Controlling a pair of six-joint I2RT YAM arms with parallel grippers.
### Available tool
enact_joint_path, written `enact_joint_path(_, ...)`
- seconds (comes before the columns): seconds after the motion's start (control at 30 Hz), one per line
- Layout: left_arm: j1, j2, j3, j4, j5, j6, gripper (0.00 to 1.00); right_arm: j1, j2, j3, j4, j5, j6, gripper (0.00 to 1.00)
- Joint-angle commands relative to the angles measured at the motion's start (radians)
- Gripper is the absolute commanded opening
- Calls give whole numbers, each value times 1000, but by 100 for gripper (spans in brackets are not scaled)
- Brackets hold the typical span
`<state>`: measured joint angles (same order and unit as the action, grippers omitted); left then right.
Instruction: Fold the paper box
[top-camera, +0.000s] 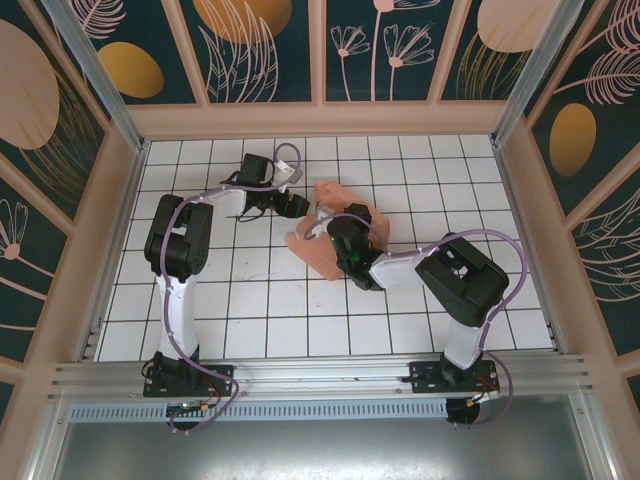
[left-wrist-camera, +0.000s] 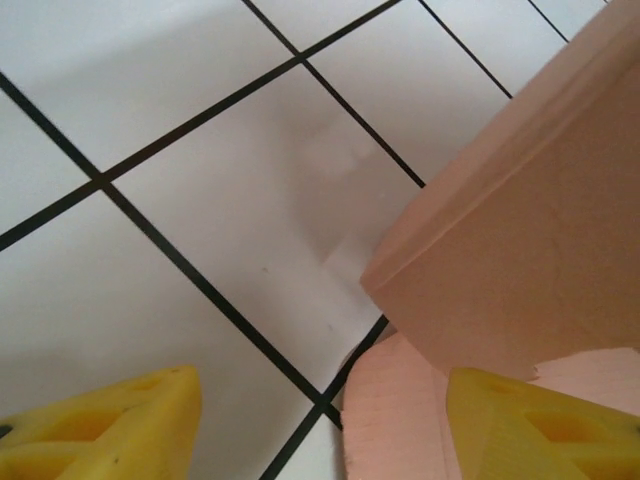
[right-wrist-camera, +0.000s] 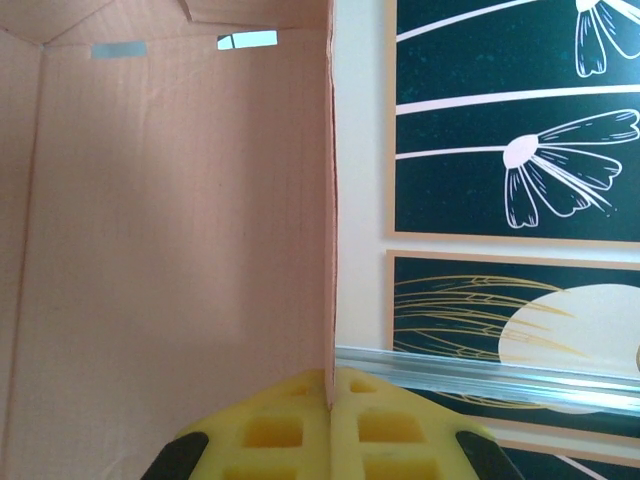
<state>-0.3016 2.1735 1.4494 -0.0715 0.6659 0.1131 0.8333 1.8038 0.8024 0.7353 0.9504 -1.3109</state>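
The paper box (top-camera: 330, 235) is a salmon-pink card piece, partly raised, near the middle of the tiled floor. My right gripper (top-camera: 345, 240) is shut on one of its walls; in the right wrist view the card's edge (right-wrist-camera: 330, 250) runs straight down between the closed yellow pads (right-wrist-camera: 290, 430). My left gripper (top-camera: 297, 206) stands open just left of the box, nothing between its fingers. In the left wrist view a raised pink wall (left-wrist-camera: 520, 250) fills the right side, with a flat flap (left-wrist-camera: 395, 420) below it, close to the right yellow fingertip (left-wrist-camera: 540, 430).
White tiled floor (top-camera: 250, 300) with black grid lines surrounds the box. Wooden walls with dark floral panels (top-camera: 270, 45) enclose the cell. An aluminium rail (top-camera: 320, 375) runs along the near edge at the arm bases.
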Motion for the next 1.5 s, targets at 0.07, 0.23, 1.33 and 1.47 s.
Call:
enact_joint_path(0.07,-5,-38,23,-10,54,39,66,6,-11,-5,23,13,22,0)
enact_joint_path(0.23,-13,-10,62,-34,70,23,66,9,-42,50,-215,-72,196,0)
enact_joint_path(1.33,10,-701,-692,407,-455,-400,71,14,-151,173,-518,-346,434,0)
enact_joint_path(1.47,9,-731,-726,416,-461,-418,72,20,-174,150,-505,-377,415,0)
